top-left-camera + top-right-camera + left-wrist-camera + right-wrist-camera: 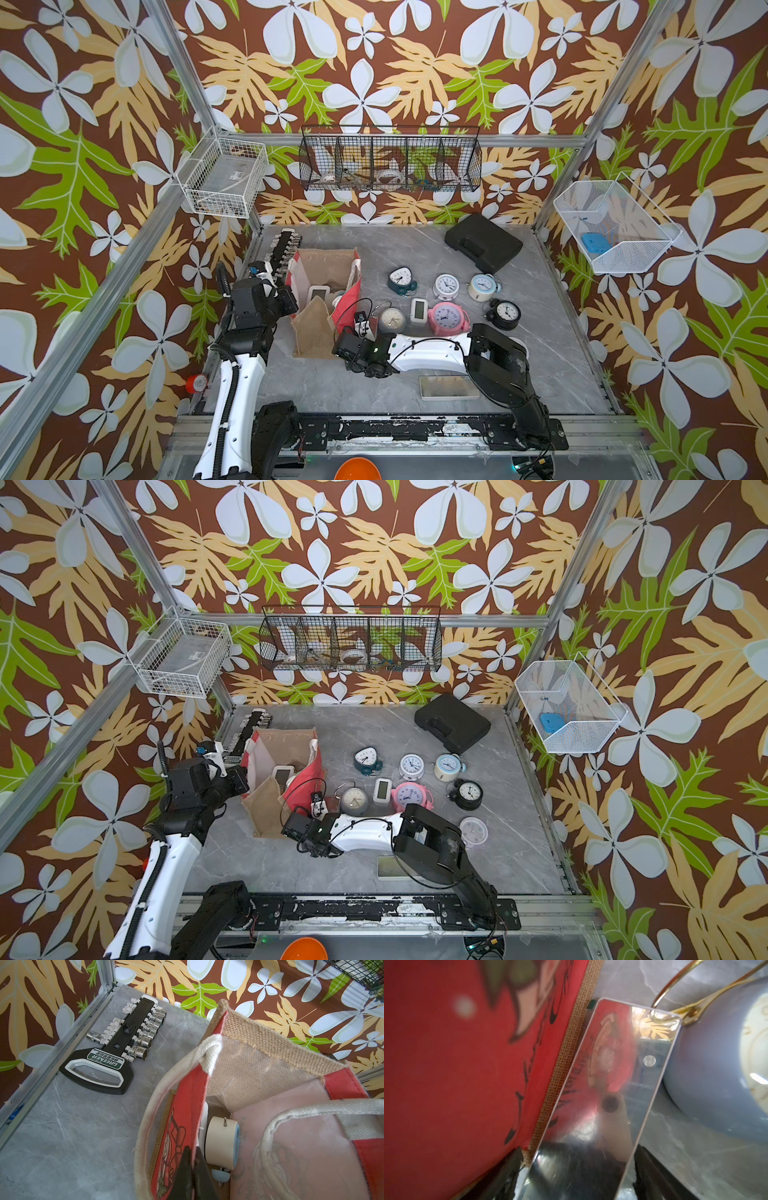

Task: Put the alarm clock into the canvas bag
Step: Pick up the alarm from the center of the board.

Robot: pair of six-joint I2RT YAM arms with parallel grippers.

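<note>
Left gripper (192,1152) pinches the canvas bag (259,1059) open; right gripper (577,1156), jaws wide, clasps the mirror-faced clock (623,1076), which probably needs lifting over the rim.

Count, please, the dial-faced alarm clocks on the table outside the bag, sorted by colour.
Dark teal clock: 1
White clock: 1
Cream-and-blue clock: 1
Black clock: 1
Pink clock: 1
Grey clock: 1
Total: 6
</note>
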